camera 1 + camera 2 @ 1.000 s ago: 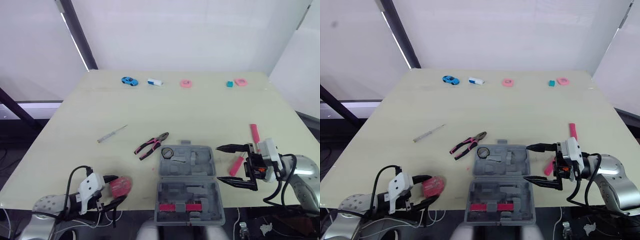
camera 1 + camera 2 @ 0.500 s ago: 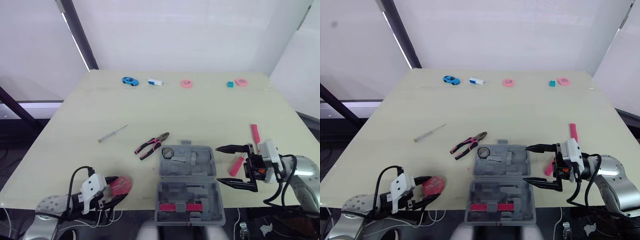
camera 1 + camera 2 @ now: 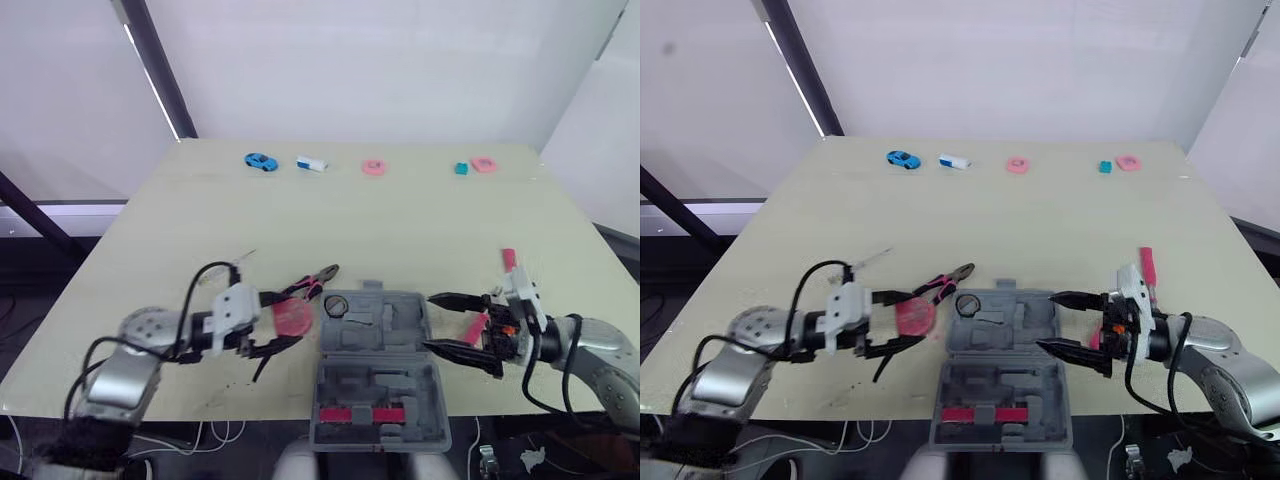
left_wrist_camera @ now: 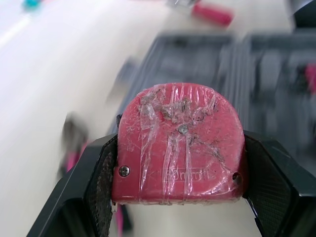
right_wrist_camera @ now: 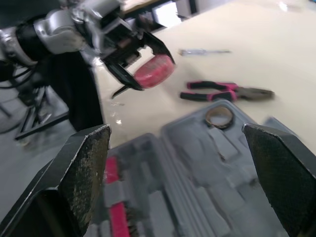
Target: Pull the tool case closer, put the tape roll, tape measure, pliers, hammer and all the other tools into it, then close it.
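Observation:
My left gripper (image 3: pixel 288 322) is shut on a red tape measure (image 4: pixel 180 143) and holds it just left of the open grey tool case (image 3: pixel 380 385), near the pink-handled pliers (image 3: pixel 305 285). A tape roll (image 3: pixel 335 305) lies in the case's far half, and a pink-handled tool (image 3: pixel 360 413) in its near half. At the case's right edge my right gripper (image 3: pixel 430 322) stands open, with nothing between its fingers. A pink-handled tool (image 3: pixel 474 327) lies behind it, and another (image 3: pixel 508 258) farther back. A clear-handled screwdriver (image 5: pixel 205 51) lies on the table to the left.
Along the table's far edge lie a blue toy car (image 3: pixel 259 161), a white and blue block (image 3: pixel 310 164), two pink rings (image 3: pixel 373 167) (image 3: pixel 484 163) and a teal cube (image 3: pixel 460 169). The case overhangs the table's front edge (image 3: pixel 250 405).
My left gripper has carried the tape measure up from the front left corner and rightward to beside the case. The right gripper has shifted a little toward the case, its fingers still as wide open.

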